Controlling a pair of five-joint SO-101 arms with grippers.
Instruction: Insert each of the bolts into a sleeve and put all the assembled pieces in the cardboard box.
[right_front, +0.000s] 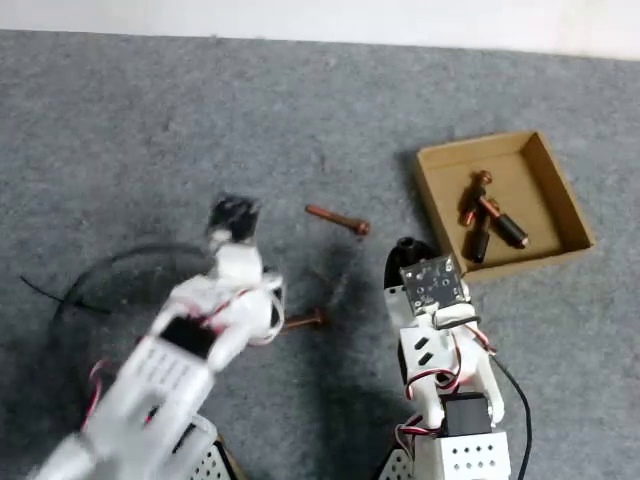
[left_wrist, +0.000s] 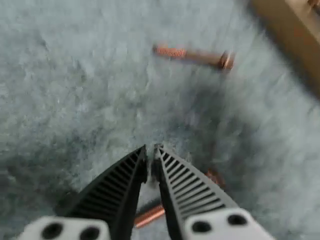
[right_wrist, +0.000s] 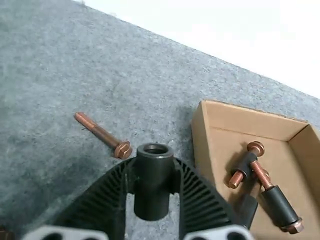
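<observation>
My right gripper (right_wrist: 152, 172) is shut on a black sleeve (right_wrist: 151, 185), held upright just left of the cardboard box (right_front: 545, 165); in the high view this gripper (right_front: 408, 252) sits near the box's front left corner. Several assembled bolt-and-sleeve pieces (right_front: 490, 218) lie in the box (right_wrist: 215, 125). A copper bolt (right_front: 337, 218) lies on the grey mat between the arms, also seen as the bolt (right_wrist: 102, 135) and the bolt (left_wrist: 192, 54). My left gripper (left_wrist: 151, 154) is shut on nothing, above the mat left of that bolt. A second bolt (right_front: 303, 321) lies beside the left arm.
A black cable (right_front: 60, 290) loops on the mat at the left. The grey mat (right_front: 150, 130) is open at the back left. A white wall edge (right_front: 320, 18) runs along the far side. The box corner (left_wrist: 295, 35) stands past the far bolt.
</observation>
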